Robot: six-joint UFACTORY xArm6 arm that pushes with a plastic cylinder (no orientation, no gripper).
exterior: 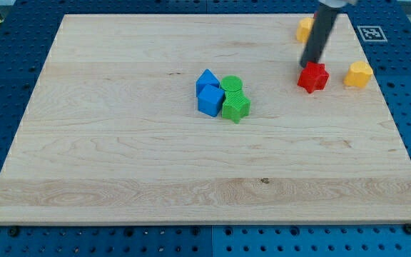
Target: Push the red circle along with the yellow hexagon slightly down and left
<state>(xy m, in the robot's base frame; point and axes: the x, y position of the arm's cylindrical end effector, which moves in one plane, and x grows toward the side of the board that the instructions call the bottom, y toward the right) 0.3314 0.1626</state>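
Red block (312, 77): one of two red pieces in view, at about 2 o'clock from the board's centre. Its outline looks lobed rather than round, so I cannot confirm it is the circle.
Board (120, 164): pale wood. The 7 o'clock side of the red block is bare, so a down-left shove looks unobstructed.
Rod (320, 36): dark and leaning, entering from 12 o'clock. It crosses between the two task-side blocks.
Blues (207, 93): two blocks touching, one above the other, near centre. They sit well apart from the red block, at its 9 o'clock.
Greens (233, 96): a cylinder above a lobed piece, pressed against the blues at their 3 o'clock. They are not in the likely push path.
Right yellow (358, 74): at 3 o'clock from the red block, near it but apart. Its shape is rounded and unclear.
Top yellow (304, 28): at 12 o'clock from the red block, partly hidden by the rod. It is likely the hexagon, though its shape is unsure. It is apart from the red block, so the two are not yet gathered.
My tip (307, 66): at the red block's 11 o'clock edge, touching or just beside it. That is a fair side for driving it down, less so for driving it left.
Jaws: none. The arm ends in a bare rod that cannot open or close, and it grasps nothing.
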